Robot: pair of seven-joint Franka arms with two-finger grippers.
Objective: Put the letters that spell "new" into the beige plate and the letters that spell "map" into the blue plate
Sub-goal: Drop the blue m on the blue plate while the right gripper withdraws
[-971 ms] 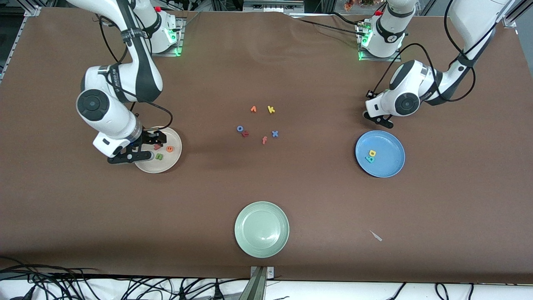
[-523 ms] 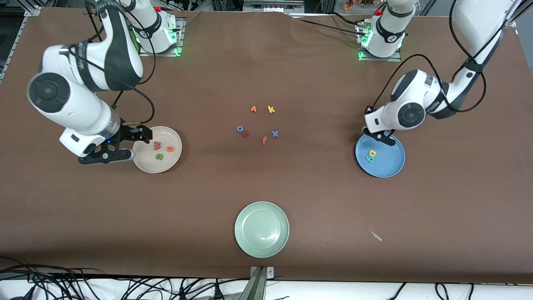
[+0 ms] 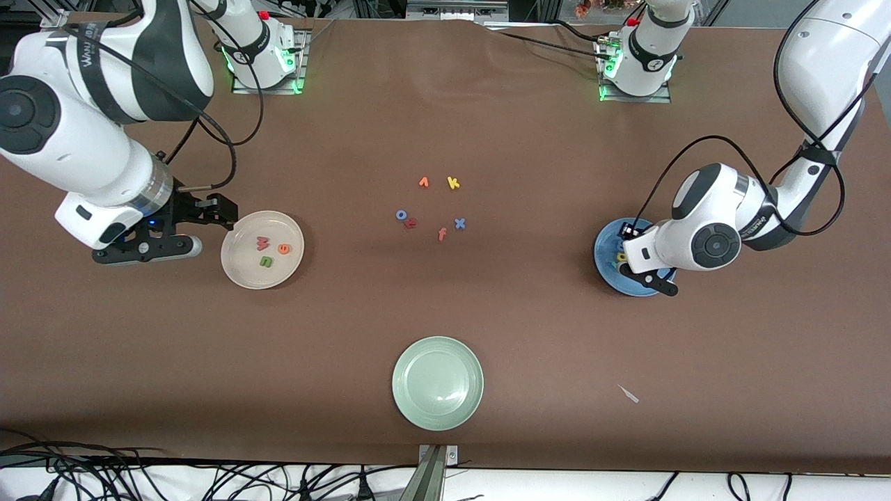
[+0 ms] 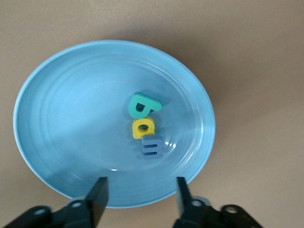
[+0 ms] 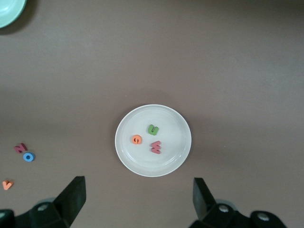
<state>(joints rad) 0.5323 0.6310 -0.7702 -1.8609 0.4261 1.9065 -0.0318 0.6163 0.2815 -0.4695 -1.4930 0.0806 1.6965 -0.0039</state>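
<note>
The blue plate (image 4: 71,118) holds the teal p (image 4: 142,105), the yellow a (image 4: 142,127) and the blue m (image 4: 152,145), lying close together. My left gripper (image 4: 140,194) hangs open over this plate's rim with nothing between its fingers. In the front view the left hand covers most of the blue plate (image 3: 604,247). The beige plate (image 3: 240,268) holds the pinkish-red w (image 3: 262,243), the orange e (image 3: 283,248) and the green n (image 3: 265,261). My right gripper (image 3: 198,229) is open and empty, up beside the beige plate, toward the right arm's end of the table.
Loose letters lie mid-table: orange v (image 3: 423,182), yellow k (image 3: 453,183), blue o (image 3: 401,215), a red letter (image 3: 411,223), salmon f (image 3: 442,234), blue x (image 3: 459,223). A pale green plate (image 3: 437,383) sits near the front edge, a small white scrap (image 3: 628,394) beside it.
My left gripper moved over the blue plate and opened; the blue m now lies in it. My right gripper drew away from the beige plate and rose.
</note>
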